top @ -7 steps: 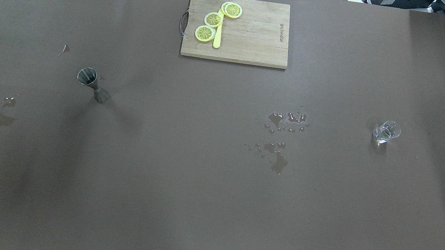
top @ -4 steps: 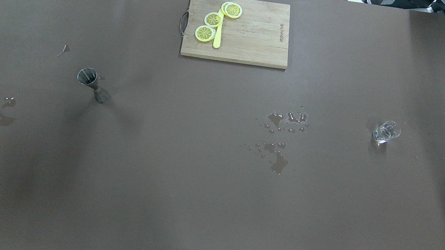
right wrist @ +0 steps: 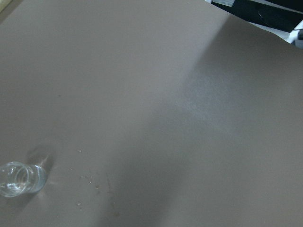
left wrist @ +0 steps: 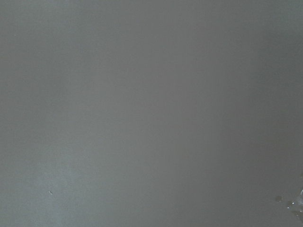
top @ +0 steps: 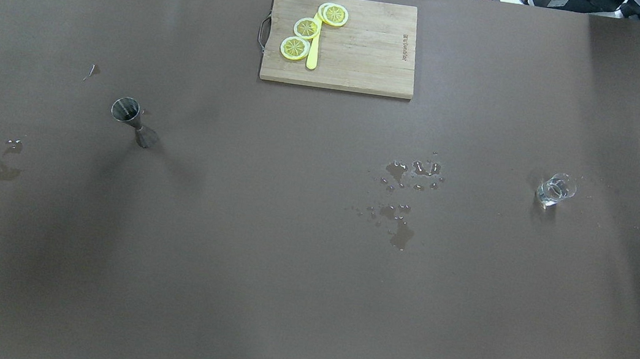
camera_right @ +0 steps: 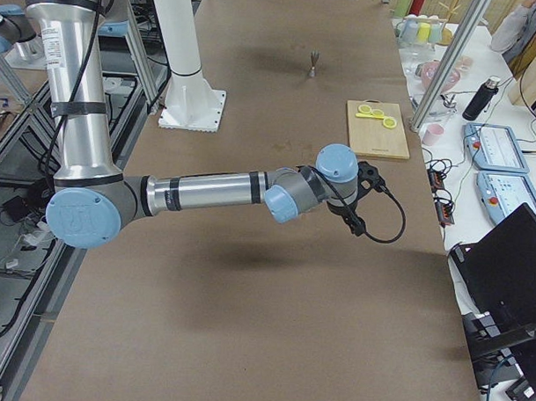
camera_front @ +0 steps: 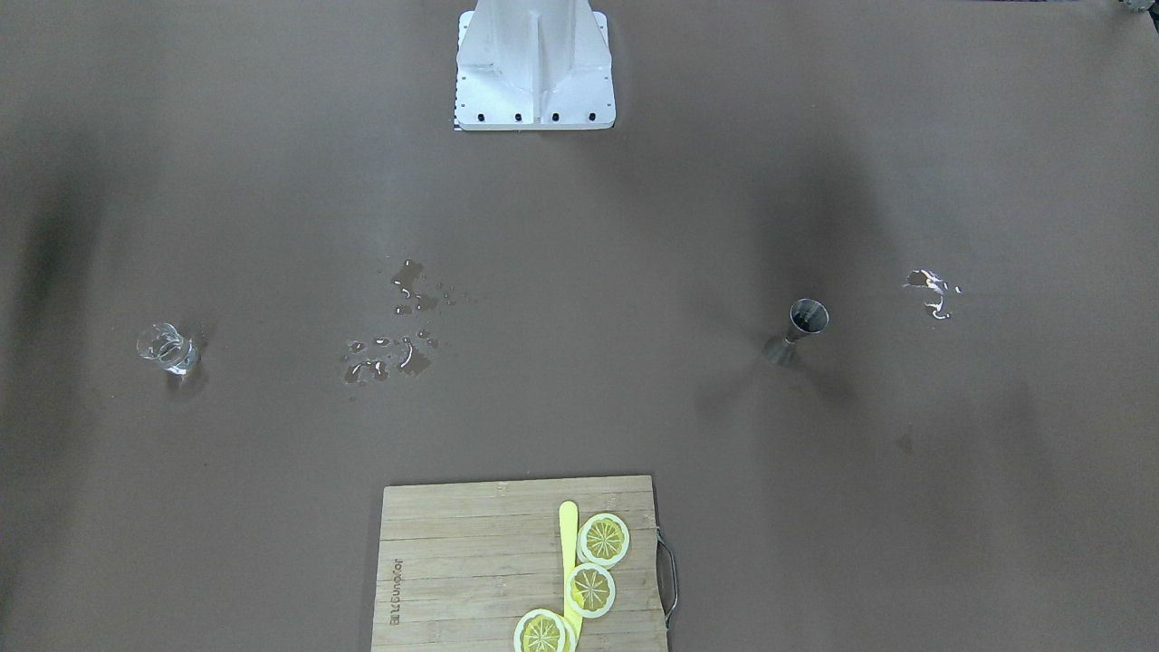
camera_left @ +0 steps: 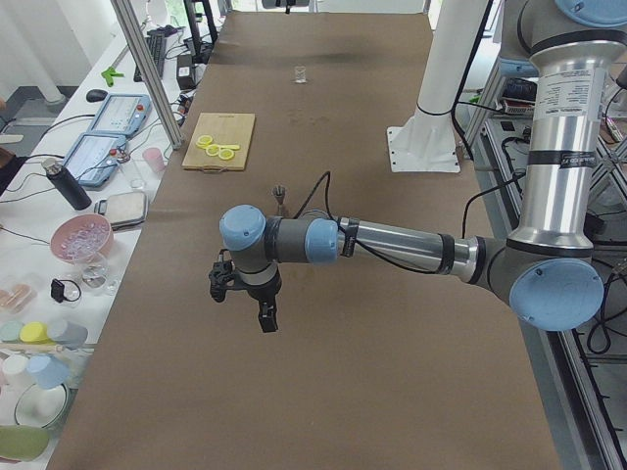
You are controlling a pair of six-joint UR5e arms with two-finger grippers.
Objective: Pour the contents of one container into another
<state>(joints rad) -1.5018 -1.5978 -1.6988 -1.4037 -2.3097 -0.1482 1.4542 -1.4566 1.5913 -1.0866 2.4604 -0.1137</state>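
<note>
On the brown table (top: 304, 301), jigger (top: 136, 122) and glass (top: 555, 190) stand well apart; both arms' jaws wide open and empty.

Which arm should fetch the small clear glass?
Right. The small clear glass stands on the robot's right side and shows in the right wrist view; the left wrist view misses it.
</note>
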